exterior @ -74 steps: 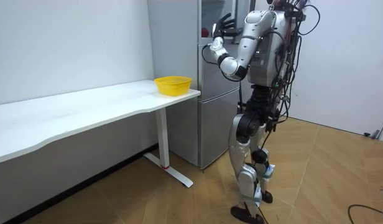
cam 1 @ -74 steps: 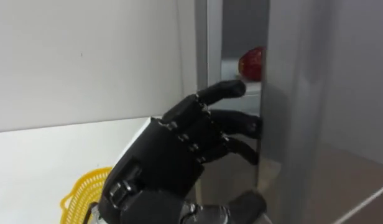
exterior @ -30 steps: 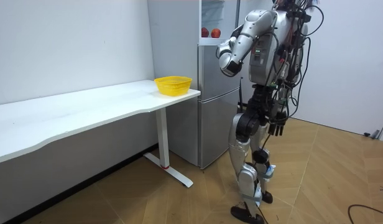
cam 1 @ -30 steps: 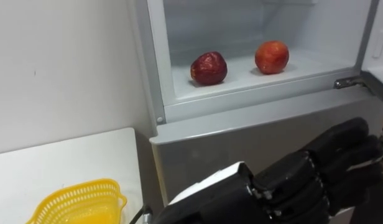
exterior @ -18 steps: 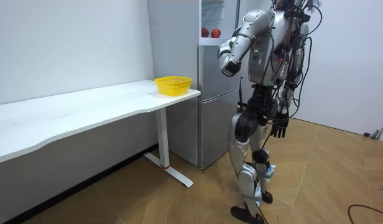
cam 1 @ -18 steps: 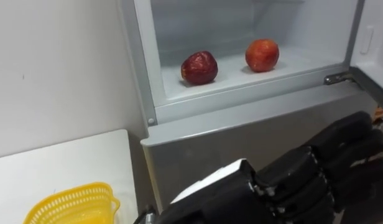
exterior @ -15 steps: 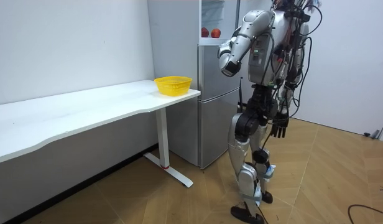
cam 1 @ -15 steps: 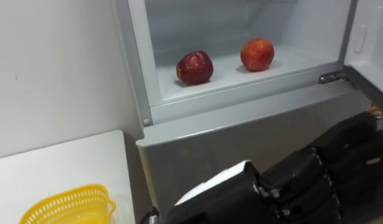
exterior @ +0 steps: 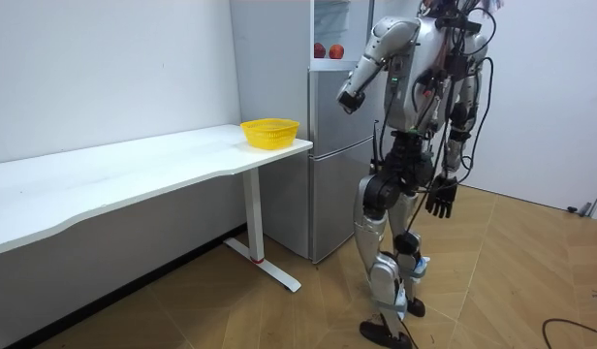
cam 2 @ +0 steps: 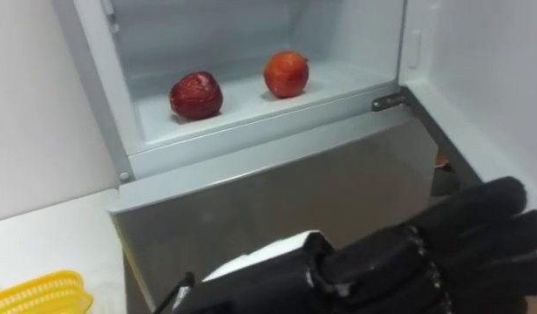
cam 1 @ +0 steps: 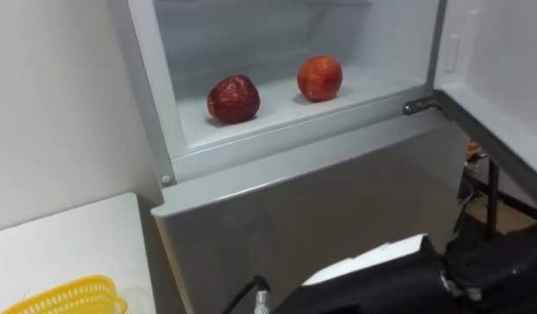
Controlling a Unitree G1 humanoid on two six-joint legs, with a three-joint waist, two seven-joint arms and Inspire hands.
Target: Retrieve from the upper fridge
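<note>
Nearest, left hand (cam 2: 443, 253) before the fridge (cam 1: 295, 201) lower door, fingers (cam 2: 478, 209) straight, side by side, holding nothing. Away from the fridge, right hand (exterior: 440, 202) hanging, fingers loose and apart. Beside the fridge, yellow basket (cam 1: 64, 299) on the table (exterior: 134, 165). Farthest, on the open upper fridge shelf, dark red fruit (cam 1: 234, 98) by its left wall, orange-red fruit (cam 1: 320, 78) further right, apart.

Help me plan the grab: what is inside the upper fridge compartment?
The upper fridge compartment holds two fruits, apart on its floor: a dark red fruit left, an orange-red fruit right. Its upper part is cut off.
</note>
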